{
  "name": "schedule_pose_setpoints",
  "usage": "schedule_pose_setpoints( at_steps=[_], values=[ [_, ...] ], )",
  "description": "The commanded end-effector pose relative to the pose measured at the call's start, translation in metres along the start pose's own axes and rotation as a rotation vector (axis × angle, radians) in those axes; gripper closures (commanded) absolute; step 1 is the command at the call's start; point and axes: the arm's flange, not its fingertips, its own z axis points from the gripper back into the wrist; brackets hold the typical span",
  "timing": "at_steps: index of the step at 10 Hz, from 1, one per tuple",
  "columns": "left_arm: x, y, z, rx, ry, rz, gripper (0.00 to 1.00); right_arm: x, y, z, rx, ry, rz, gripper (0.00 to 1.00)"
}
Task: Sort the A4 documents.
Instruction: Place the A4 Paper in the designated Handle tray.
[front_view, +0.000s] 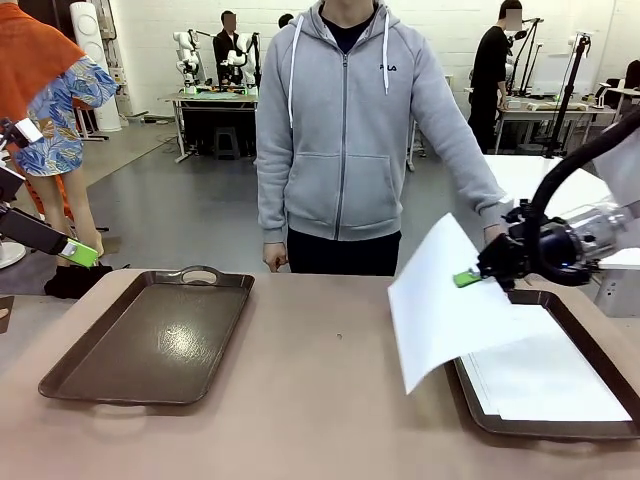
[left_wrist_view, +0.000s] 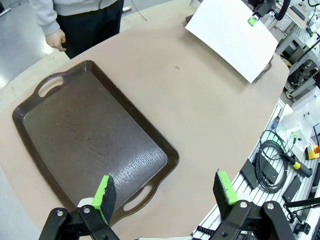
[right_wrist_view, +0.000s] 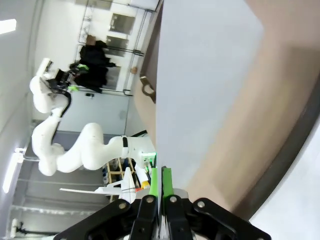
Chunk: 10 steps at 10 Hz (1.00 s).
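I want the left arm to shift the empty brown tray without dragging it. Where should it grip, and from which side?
Probably the near handle of the empty tray, coming from above on the robot's side. The cut-out slot leaves a thin raised rim that open fingers can straddle, and the left gripper hangs open almost over it. The long sides are low, sloped lips, likely harder to pinch.

White A4 documents (front_view: 450, 310), plain, no print visible. Dark brown glossy trays: left tray (front_view: 150, 340), right tray (front_view: 560, 425). Tan table (front_view: 320, 400). Person's hoodie (front_view: 345, 130) grey, white drawstrings. Black grippers, green pads (left_wrist_view: 106, 192).
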Motion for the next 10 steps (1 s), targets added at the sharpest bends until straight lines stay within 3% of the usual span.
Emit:
schedule_pose_setpoints(
  at_steps=[1, 4, 6, 10],
  values=[
    [-0.001, 0.002, 0.0, -0.017, -0.011, -0.01, 0.0, -0.013, -0.016, 0.015, -0.036, -0.012, -0.027, 0.99],
    [-0.001, 0.002, 0.0, -0.017, -0.011, -0.01, 0.0, -0.031, -0.067, 0.047, -0.106, -0.038, -0.129, 0.99],
    [-0.001, 0.002, 0.0, -0.017, -0.011, -0.01, 0.0, -0.044, -0.09, 0.057, -0.139, 0.0, -0.168, 0.99],
    [-0.001, 0.002, 0.0, -0.017, -0.011, -0.01, 0.0, -0.058, -0.096, 0.08, -0.286, -0.047, -0.188, 0.99]
  ],
)
